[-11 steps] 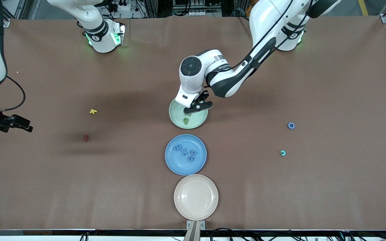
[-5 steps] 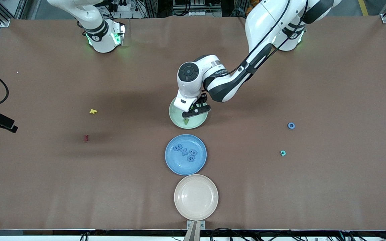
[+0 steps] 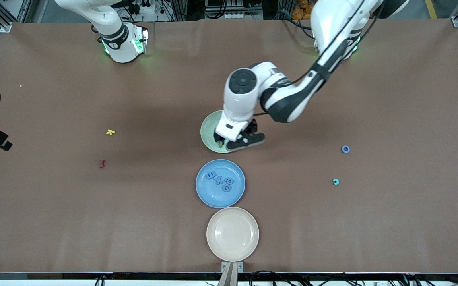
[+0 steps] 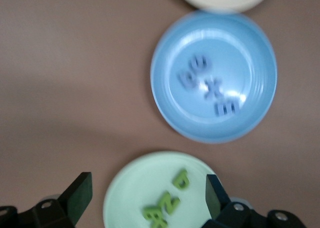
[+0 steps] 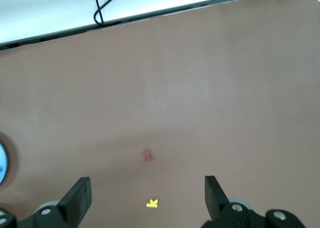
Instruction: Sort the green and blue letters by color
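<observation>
- Brown tabletop (image 3: 372,99): green letters (image 4: 165,208) lie in the green plate (image 4: 135,188); blue letters (image 4: 207,87) lie in the blue plate (image 4: 260,52), nearer the front camera.
- Remaining, apparently: blue ring letter (image 3: 345,149) and teal letter (image 3: 335,182), loose toward the left arm's end.
- Left gripper (image 4: 147,200): spread wide, empty, over the green plate.
- Right gripper (image 5: 147,200): likewise spread, empty, waiting above the red letter (image 5: 147,156) and yellow letter (image 5: 152,203).

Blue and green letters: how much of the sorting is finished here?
Nearly done: blue letters lie in the blue plate, green letters in the green plate. The left tool, open and empty, hangs over the green plate. Left: one blue ring on the table.
</observation>
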`<state>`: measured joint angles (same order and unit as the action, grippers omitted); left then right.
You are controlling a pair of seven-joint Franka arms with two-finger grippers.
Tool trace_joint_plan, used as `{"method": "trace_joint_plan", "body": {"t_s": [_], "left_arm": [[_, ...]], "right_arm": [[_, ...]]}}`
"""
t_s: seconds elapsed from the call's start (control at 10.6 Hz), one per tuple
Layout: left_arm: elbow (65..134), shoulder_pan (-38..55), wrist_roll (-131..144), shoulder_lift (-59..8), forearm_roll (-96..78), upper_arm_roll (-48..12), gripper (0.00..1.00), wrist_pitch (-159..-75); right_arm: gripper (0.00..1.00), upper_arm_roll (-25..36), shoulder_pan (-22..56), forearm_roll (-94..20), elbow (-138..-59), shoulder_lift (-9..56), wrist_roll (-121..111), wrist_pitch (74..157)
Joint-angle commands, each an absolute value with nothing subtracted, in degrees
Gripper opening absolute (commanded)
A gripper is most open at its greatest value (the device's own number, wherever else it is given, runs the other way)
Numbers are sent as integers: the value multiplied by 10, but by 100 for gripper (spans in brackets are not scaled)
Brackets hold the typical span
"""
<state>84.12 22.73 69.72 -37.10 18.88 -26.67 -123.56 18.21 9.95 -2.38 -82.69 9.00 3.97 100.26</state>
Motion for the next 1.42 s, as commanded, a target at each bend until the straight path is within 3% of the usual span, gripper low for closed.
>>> {"method": "trace_joint_plan", "body": {"t_s": [0.0, 0.38, 0.47, 0.66, 0.94, 1.32], "left_arm": [[860, 164, 559, -296, 199, -269, 100, -1184], [864, 78, 364, -214, 139, -270, 100, -1102], [864, 61, 310, -190, 131, -263, 100, -1065], [865, 56, 204, -137, 123, -214, 100, -998], [866, 23, 91, -77, 66, -171, 100, -951], [847, 23, 98, -47, 42, -152, 100, -877]], "right_arm": [[100, 178, 113, -14, -826, 42, 53, 937], [100, 173, 135, -14, -829, 46, 54, 901], [100, 143, 114, -14, -830, 47, 54, 901], [100, 86, 66, -11, -830, 47, 54, 899], [100, 81, 62, -12, -830, 50, 54, 907], [100, 33, 30, -11, -828, 49, 54, 907]]}}
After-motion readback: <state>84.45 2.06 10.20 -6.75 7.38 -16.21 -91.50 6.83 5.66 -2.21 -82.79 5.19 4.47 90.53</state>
